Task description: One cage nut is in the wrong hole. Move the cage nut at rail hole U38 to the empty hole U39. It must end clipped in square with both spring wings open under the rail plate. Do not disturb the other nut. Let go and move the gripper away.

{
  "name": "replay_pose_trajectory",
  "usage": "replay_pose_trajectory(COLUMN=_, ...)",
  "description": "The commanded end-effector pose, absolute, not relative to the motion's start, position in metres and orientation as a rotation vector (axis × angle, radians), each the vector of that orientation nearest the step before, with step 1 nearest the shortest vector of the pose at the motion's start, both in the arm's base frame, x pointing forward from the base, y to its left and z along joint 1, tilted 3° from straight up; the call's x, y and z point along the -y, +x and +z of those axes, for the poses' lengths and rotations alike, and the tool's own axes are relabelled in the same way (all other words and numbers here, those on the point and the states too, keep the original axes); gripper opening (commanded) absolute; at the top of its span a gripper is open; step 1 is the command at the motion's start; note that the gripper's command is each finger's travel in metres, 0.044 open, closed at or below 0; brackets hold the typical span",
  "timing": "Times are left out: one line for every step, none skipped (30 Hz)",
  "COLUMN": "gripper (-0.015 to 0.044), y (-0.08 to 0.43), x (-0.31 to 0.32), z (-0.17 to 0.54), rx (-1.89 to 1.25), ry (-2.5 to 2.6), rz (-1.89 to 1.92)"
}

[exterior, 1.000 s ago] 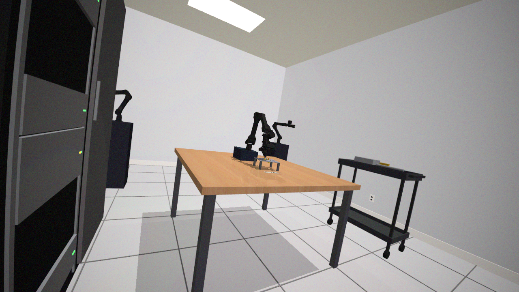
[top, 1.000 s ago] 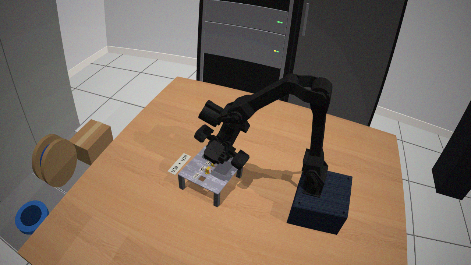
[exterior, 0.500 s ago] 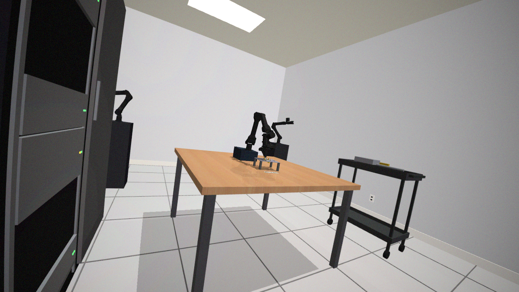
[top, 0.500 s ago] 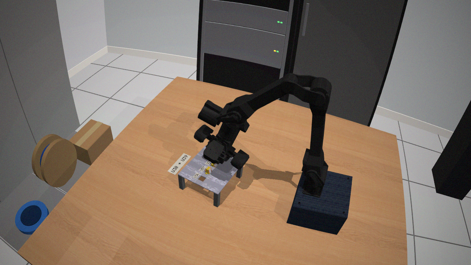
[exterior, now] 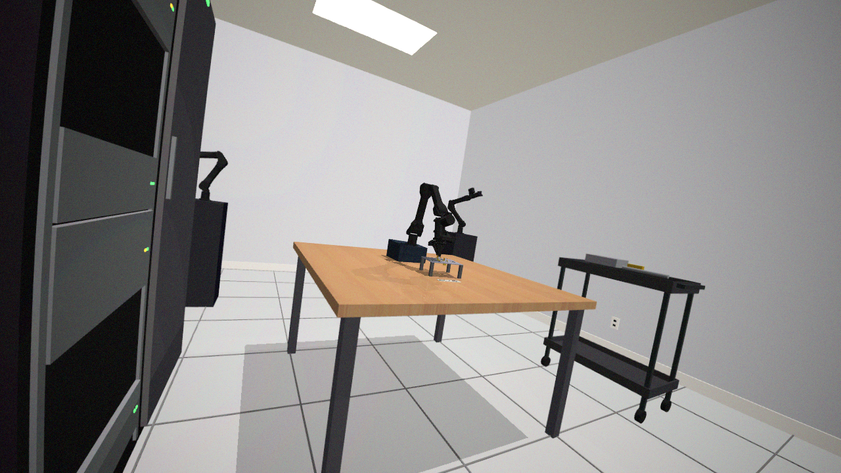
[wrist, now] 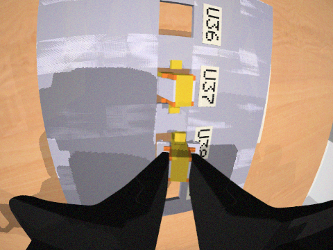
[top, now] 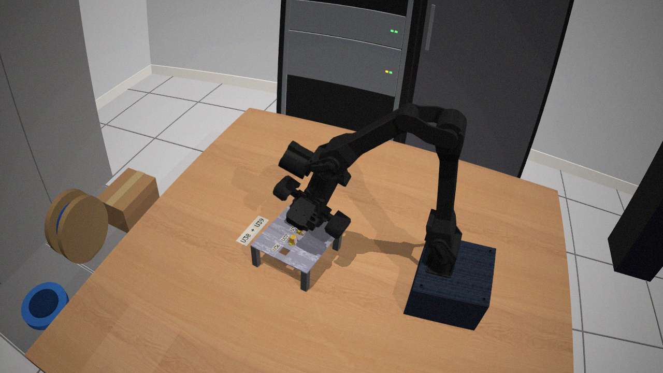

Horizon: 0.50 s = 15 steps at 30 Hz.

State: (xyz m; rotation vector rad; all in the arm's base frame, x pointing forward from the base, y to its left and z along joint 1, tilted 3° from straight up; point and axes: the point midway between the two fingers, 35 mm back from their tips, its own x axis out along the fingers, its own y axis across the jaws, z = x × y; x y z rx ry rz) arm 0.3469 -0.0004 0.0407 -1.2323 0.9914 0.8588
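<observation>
Wrist view close above rail plate (wrist: 104, 45).

My tool (top: 303, 222) hangs over the small raised plate (top: 266, 245) on the wooden counter (top: 185, 287) — a yellow nut (top: 292, 239) sits beside the U37 label (top: 284, 238).

You have a wood-grain table (top: 185, 297) (exterior: 458, 297); on it stands the legged rail plate (top: 265, 237) (wrist: 114, 52), the "U38 → U39" label (top: 251, 230) just beside it, the dark blue base block (top: 479, 273) (exterior: 397, 251) apart from it.

The matte black arm (top: 379, 135) (exterior: 422, 205) has chunky rounded joints and a pincer (wrist: 179, 160) with broad, tapering black fingers.
</observation>
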Motion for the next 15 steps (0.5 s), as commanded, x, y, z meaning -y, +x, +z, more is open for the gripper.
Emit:
replay_pose_trajectory(gripper=0.0035, y=0.3468, x=0.0, z=0.0395, rx=-0.99, ry=-1.233, rz=0.864)
replay_pose_trajectory(gripper=0.0035, y=0.3467, x=0.0, z=0.0394, rx=-0.99, ry=-1.233, rz=0.864)
replay_pose_trajectory(gripper=0.0035, y=0.3467, x=0.0, z=0.0394, rx=-0.99, ry=-1.233, rz=0.864)
replay_pose_trajectory(gripper=0.0035, y=0.3467, x=0.0, z=0.0394, rx=-0.99, ry=-1.233, rz=0.864)
replay_pose_trajectory(gripper=0.0035, y=0.3467, x=0.0, z=0.0394, rx=-0.99, ry=-1.233, rz=0.865)
replay_pose_trajectory(gripper=0.0035, y=0.3467, x=0.0, z=0.0394, rx=-0.99, ry=-1.233, rz=0.865)
replay_pose_trajectory(gripper=0.0035, y=0.3468, x=0.0001, z=0.0394, rx=-0.991, ry=-1.232, rz=0.866)
replay_pose_trajectory(gripper=0.0035, y=0.3468, x=0.0001, z=0.0394, rx=-0.992, ry=-1.232, rz=0.867)
replay_pose_trajectory(gripper=0.0035, y=0.3469, x=0.0001, z=0.0394, rx=-0.993, ry=-1.231, rz=0.868)
replay_pose_trajectory(gripper=0.0035, y=0.347, x=0.0001, z=0.0394, rx=-0.994, ry=-1.23, rz=0.87)
replay_pose_trajectory(gripper=0.0035, y=0.347, x=0.0001, z=0.0395, rx=-0.996, ry=-1.23, rz=0.871)
replay_pose_trajectory(gripper=0.0035, y=0.3471, x=0.0001, z=0.0395, rx=-0.997, ry=-1.229, rz=0.873)
replay_pose_trajectory(gripper=0.0035, y=0.3472, x=0.0001, z=0.0395, rx=-0.998, ry=-1.228, rz=0.875)
replay_pose_trajectory(gripper=0.0035, y=0.3473, x=0.0002, z=0.0395, rx=-1.0, ry=-1.227, rz=0.876)
replay_pose_trajectory(gripper=0.0035, y=0.3473, x=0.0002, z=0.0396, rx=-1.001, ry=-1.226, rz=0.878)
